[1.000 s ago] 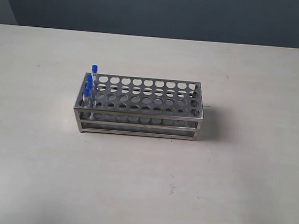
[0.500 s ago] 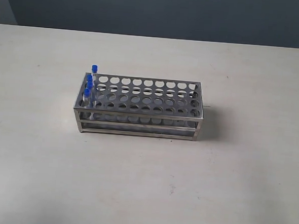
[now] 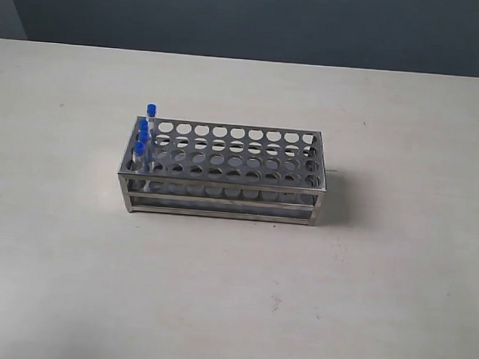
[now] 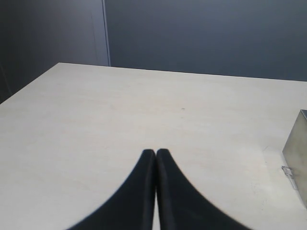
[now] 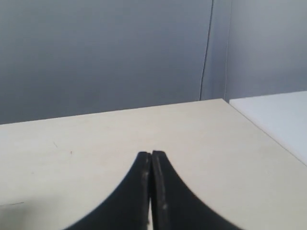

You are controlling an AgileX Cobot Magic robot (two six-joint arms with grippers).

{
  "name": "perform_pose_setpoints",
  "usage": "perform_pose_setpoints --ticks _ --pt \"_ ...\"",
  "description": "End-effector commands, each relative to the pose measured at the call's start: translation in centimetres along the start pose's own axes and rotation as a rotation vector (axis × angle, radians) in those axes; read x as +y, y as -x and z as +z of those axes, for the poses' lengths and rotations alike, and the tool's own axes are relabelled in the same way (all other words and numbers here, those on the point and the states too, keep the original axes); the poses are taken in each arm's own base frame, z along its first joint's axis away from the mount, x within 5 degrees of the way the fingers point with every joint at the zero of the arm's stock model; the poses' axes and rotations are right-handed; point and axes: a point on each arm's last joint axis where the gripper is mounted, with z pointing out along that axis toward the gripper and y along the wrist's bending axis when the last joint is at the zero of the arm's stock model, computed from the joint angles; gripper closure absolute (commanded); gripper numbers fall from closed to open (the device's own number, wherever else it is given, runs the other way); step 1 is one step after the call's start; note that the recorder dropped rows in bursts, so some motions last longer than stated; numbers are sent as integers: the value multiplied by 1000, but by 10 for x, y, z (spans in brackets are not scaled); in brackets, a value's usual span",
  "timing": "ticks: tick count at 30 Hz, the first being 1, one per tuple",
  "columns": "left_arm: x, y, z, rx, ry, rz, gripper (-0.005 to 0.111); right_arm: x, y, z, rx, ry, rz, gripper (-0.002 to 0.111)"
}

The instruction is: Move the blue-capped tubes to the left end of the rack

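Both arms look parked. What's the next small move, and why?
Probably none; I'd stop here. The slim clear blue-capped tubes all stand in the leftmost column of the shiny steel perforated rack, with its other holes empty. The left gripper and right gripper are shut, empty, over the pale table, away from the rack. The task looks done.

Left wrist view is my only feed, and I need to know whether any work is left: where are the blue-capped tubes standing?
Observer: In the exterior view the blue-capped tubes stand only in the end column at the left of the rack.
Operator: Any holes elsewhere filled?
Observer: No, every other hole looks empty.
Operator: Is the right gripper carrying anything?
Observer: The right gripper has its jaws shut together with nothing between them, above the table.
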Motion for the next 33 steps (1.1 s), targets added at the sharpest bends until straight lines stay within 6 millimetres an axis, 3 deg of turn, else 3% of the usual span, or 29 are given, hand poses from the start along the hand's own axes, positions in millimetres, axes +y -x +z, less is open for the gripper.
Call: perform_pose_setpoints --ticks 1,6,18,33 --pt "0 0 0 -3 -2 -3 106 -1 -10 -3 -13 -8 30 108" --pt "0 0 0 -3 -2 -3 106 -1 -14 -7 8 -8 75 108" --pt "0 0 0 -3 -2 -3 106 0 -27 -9 139 1 -27 108" --pt "0 0 0 -3 -2 -3 106 0 -26 -9 137 2 -50 108"
